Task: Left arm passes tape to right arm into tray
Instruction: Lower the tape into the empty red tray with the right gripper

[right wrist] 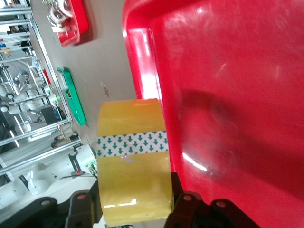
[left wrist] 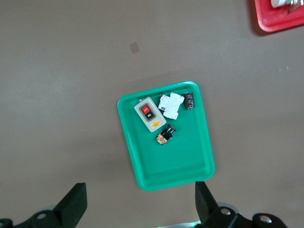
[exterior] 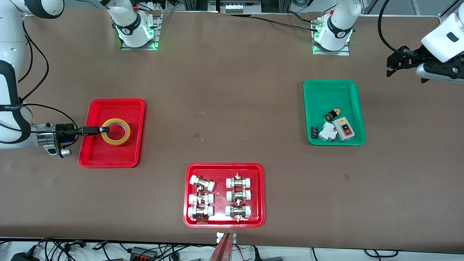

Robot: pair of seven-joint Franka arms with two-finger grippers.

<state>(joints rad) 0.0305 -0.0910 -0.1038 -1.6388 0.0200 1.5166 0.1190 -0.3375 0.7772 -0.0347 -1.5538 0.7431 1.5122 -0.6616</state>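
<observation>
right gripper point(exterior: 103, 129): fingers clamped across the width of the tape, one on its upper face and one beneath, reaching in level over the tray's rim on the side toward the right arm's end of the table.
tape point(exterior: 115, 131): yellowish roll lying flat, low over or on the tray floor near the tray's middle; the right wrist view shows its wide band point(right wrist: 134, 161) with a strip of green arrows, clamped between the black fingers point(right wrist: 184, 204).
tray point(exterior: 95, 157): plain glossy red, bare apart from the roll; it is the landmark for everything below.
step in hand: the set-down. judged from the front view, the roll already sits within the rim, so only the release and a clean exit appear to remain.
how to do it well: settle the roll fully on the tray floor before parting the fingers, then back out level toward the right arm so the lower finger clears the roll without dragging it toward the rim.
risk: a straight lift could catch the roll with the lower finger.
left gripper point(exterior: 392, 65): fingers spread wide and empty, waiting high, well apart from the tray, toward the left arm's end of the table.
green tray point(left wrist: 166, 175): well apart from the tray, seen below the left gripper in the left wrist view; holds a switch box point(left wrist: 149, 114).
tray of fittings point(exterior: 188, 221): nearer the front camera than the tray.
</observation>
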